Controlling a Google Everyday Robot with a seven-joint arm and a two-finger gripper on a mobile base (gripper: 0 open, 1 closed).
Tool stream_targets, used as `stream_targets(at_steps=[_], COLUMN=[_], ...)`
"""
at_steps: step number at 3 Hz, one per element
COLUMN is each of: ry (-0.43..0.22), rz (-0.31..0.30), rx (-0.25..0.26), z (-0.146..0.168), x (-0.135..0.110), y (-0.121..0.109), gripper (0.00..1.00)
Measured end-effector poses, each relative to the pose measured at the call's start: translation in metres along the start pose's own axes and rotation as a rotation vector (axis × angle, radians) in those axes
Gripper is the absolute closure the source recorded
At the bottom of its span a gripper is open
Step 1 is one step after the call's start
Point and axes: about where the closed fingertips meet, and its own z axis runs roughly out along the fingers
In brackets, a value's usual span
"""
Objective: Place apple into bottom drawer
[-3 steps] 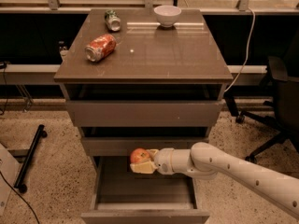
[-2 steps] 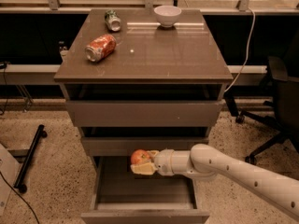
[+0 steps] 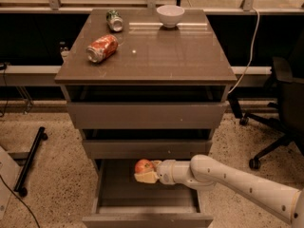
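- The apple [image 3: 143, 166] is held over the rear of the open bottom drawer [image 3: 118, 194], inside its walls.
- It is clasped by the gripper [image 3: 146, 173], reached in from the right; the grip appears closed around it.
- The placing step is in hand; lowering and release are called for next.

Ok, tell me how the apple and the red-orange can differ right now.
The apple is round; the soda can is cylindrical. The apple is held in the gripper over the open bottom drawer; the soda can lies on its side on the cabinet top, untouched. Both are reddish.
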Motion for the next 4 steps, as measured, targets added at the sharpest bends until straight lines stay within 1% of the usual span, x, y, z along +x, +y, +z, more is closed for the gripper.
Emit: stream_targets(at_steps=[1,2,3,4], ry=[0.027,0.043,0.045,0.054], rz=[0.033,0.060,0.099,0.120], rx=[0.018,0.032,0.060,0.088], z=[0.009,0.020,0.032,0.037], x=[0.028,0.050,0.081,0.099], y=[-0.020,-0.038,-0.064,-0.079], gripper=[1.00,1.00,1.00,1.00])
